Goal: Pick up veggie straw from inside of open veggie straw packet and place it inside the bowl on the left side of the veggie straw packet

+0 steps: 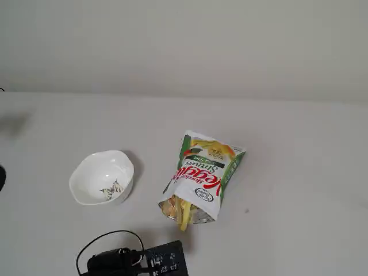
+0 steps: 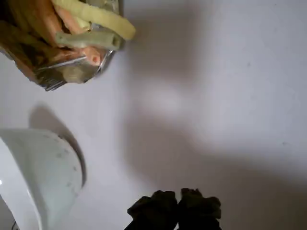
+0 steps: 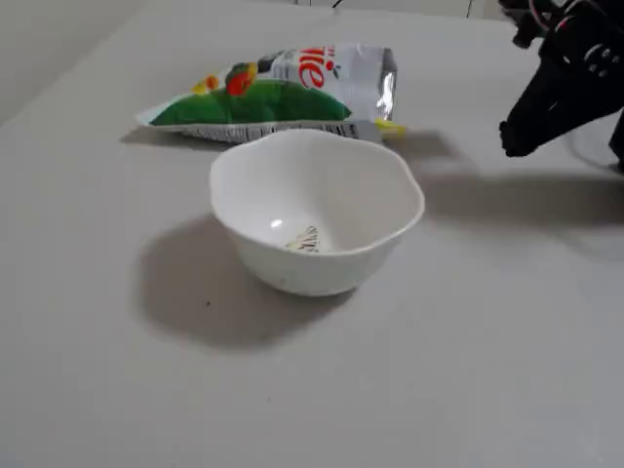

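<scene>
Lying flat on the pale matte counter in a fixed view, the veggie straw packet points its open mouth toward the near edge, where a yellow veggie straw pokes out; the bowl sits to its left, well apart, and the dark arm is at the bottom edge. From the wrist view, the straw looks like a dry, ridged tube resting atop orange and greenish ones against crinkled silver lining, while the gripper shows two dark tips pressed together, holding nothing. I judge the straw light, stiff and brittle, so a gentle pinch on the exposed end should suit. Seen from another fixed view, the glossy wavy-rimmed bowl is empty but for its small print, the packet beyond it, the gripper hovering right of both.
</scene>
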You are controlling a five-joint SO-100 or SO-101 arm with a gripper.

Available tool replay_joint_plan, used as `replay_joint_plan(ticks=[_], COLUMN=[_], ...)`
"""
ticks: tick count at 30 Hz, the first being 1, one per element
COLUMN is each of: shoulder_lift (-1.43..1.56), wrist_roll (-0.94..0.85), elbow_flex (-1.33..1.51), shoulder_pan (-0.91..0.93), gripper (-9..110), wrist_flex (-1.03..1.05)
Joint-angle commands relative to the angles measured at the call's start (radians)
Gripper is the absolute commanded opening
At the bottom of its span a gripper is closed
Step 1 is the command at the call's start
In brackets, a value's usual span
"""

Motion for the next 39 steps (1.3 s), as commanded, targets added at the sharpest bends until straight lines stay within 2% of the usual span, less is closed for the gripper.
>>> replay_joint_plan(ticks=[1,29,32,34,36,39], shoulder_lift=[0.006,0.006,0.008,0.008,0.006,-0.023], wrist_roll=[0.005,-0.014,-0.078,-0.396,-0.462,-0.548], elbow_flex=[-0.003,-0.003,0.003,0.026,0.005,-0.058], shoulder_pan=[0.011,-0.009,-0.054,0.014,0.109,0.115], gripper=[0,0,1,0,6,14], wrist_flex=[0.012,0.012,-0.025,-0.106,-0.161,-0.207])
